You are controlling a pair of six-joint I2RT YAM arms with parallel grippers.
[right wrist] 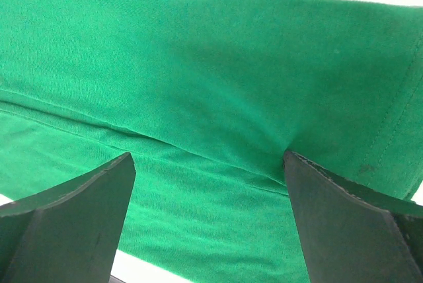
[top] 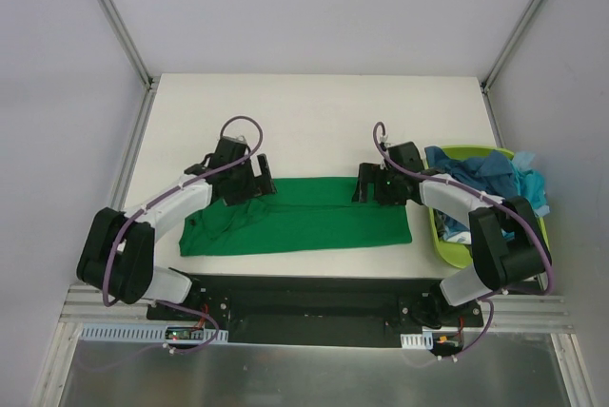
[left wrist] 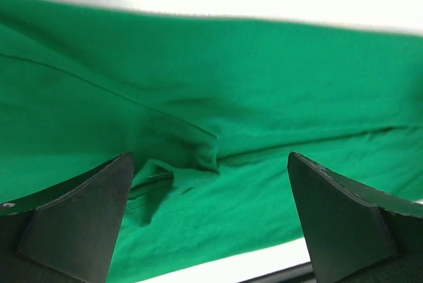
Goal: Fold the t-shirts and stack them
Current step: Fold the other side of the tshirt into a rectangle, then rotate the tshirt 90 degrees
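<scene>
A bright green t-shirt (top: pixel 304 222) lies folded into a long strip across the near middle of the table. My left gripper (top: pixel 249 182) is open just above the strip's far edge on the left. In the left wrist view the cloth (left wrist: pixel 218 98) fills the frame, with a bunched fold (left wrist: pixel 192 164) between the spread fingers (left wrist: pixel 82 220). My right gripper (top: pixel 369 184) is open over the far edge on the right. In the right wrist view its fingers (right wrist: pixel 344 223) rest on the cloth (right wrist: pixel 211 84) by a fold line. Teal-blue and turquoise shirts (top: pixel 490 174) sit in the basket.
A lime-green plastic basket (top: pixel 447 245) stands at the right edge of the table, holding the blue shirts that spill over its rim. The white table (top: pixel 314 112) extends beyond the green shirt. Metal frame posts (top: pixel 114 17) rise at the back corners.
</scene>
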